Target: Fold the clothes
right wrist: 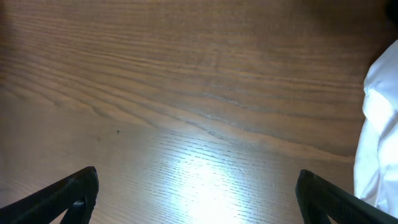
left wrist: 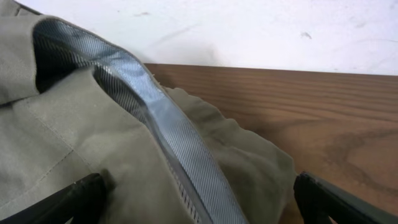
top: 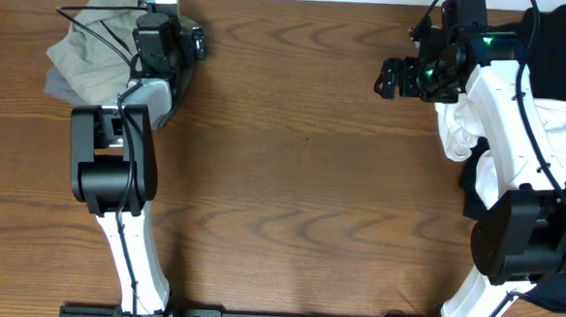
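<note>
The left gripper (left wrist: 199,180) stands wide open at the upper left of the overhead frame, over a crumpled khaki garment (top: 89,56) heaped in that corner of the tabletop (top: 292,178). In the left wrist view its 2 fingers (left wrist: 74,199) sit at the lower corners of the frame, far apart, with nothing clamped between them. The finger at lower left lies against the khaki cloth, though I cannot tell whether it presses in. The finger at lower right sits past the garment's ruffled edge, above bare wood. Between them runs a grey woven band (left wrist: 155,112), a finely striped strip that crosses the khaki fabric from the upper left down to the bottom centre. A pale wall (left wrist: 249,31) fills the top of that view.

The right gripper (right wrist: 198,173) is also spread wide and holds nothing. In the right wrist view its 2 fingers occupy the lower corners, and only bare, glare-lit wood lies between them. In the overhead view it points toward the left of the frame from the upper right, clear of the clothes. A green light (top: 485,38) glows on the arm behind it. A white garment (top: 459,129) lies bunched at the right edge, partly under that arm, and it shows as a white fold at the right edge of the right wrist view. A black garment (top: 560,57) sits in the upper right corner, touching the white one.
</note>
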`<move>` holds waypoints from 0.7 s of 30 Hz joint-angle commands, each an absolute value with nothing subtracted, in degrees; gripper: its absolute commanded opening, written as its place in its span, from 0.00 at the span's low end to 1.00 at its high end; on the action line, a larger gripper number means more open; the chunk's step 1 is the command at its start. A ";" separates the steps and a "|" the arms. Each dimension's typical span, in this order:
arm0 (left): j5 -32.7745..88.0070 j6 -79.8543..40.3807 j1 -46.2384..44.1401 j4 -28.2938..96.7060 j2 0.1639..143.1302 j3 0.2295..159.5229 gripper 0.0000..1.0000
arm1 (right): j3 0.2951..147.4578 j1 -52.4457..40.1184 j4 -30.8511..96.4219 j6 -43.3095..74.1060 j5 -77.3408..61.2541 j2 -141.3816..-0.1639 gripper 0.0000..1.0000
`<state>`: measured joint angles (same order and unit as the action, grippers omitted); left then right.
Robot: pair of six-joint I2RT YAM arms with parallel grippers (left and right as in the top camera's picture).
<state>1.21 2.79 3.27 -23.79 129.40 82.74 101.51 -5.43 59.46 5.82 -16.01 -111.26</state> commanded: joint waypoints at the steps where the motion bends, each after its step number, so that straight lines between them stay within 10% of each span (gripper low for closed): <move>1: 2.39 2.70 3.18 -23.05 124.62 82.39 0.98 | 101.45 -6.09 58.59 5.06 -15.99 -111.66 0.99; 21: 2.59 -5.02 3.18 21.28 81.28 82.37 0.98 | 101.47 -7.42 55.44 -2.48 -16.91 -101.01 0.99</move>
